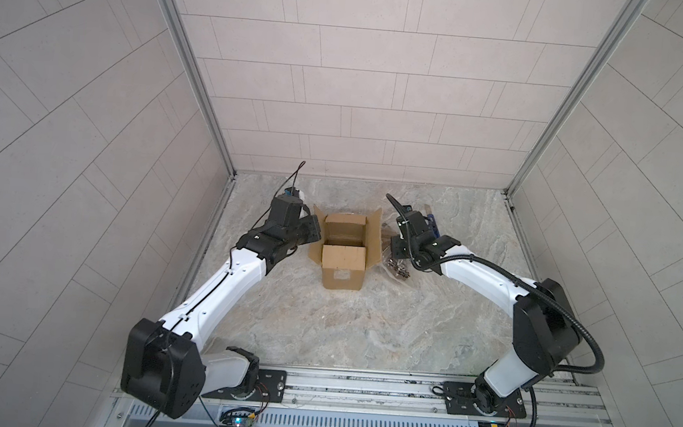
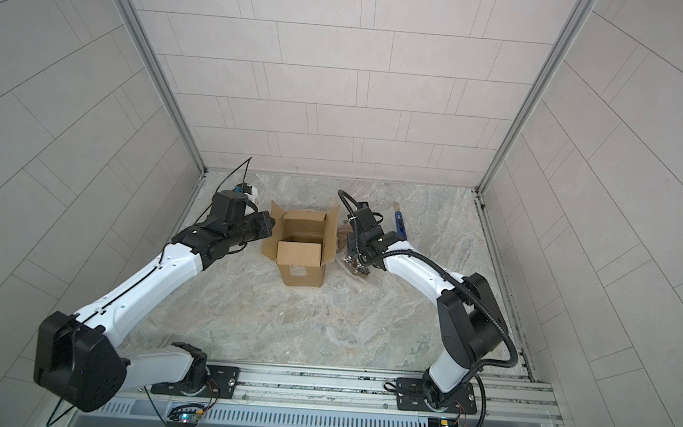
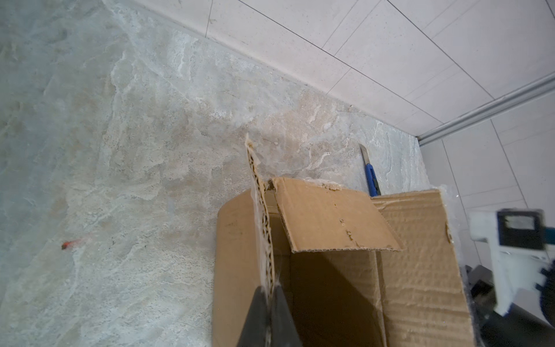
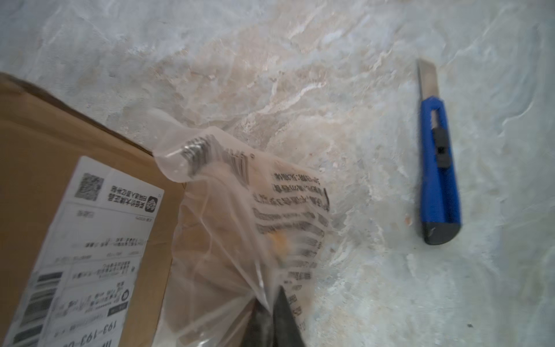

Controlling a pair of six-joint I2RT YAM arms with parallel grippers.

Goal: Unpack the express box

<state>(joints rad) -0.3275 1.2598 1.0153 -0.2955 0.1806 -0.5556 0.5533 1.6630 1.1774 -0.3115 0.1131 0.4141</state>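
Observation:
The express box (image 1: 344, 267) (image 2: 300, 263) stands on the marble floor with all its top flaps open; its inside looks dark. A white shipping label shows on its side (image 4: 60, 135). My left gripper (image 1: 314, 232) (image 2: 269, 226) (image 3: 269, 293) is shut on the corrugated edge of the box's left flap (image 3: 258, 192). To the right of the box lies a crinkly clear bag (image 1: 398, 265) (image 2: 354, 265) (image 4: 234, 210) with printed text and brown contents. My right gripper (image 1: 391, 243) (image 2: 346, 244) (image 4: 271, 300) is shut on a fold of the bag's film.
A blue utility knife (image 1: 432, 226) (image 2: 400, 224) (image 3: 371, 177) (image 4: 438, 168) with its blade out lies on the floor behind my right arm. Tiled walls close in the back and both sides. A small red speck (image 3: 67, 245) lies on the floor.

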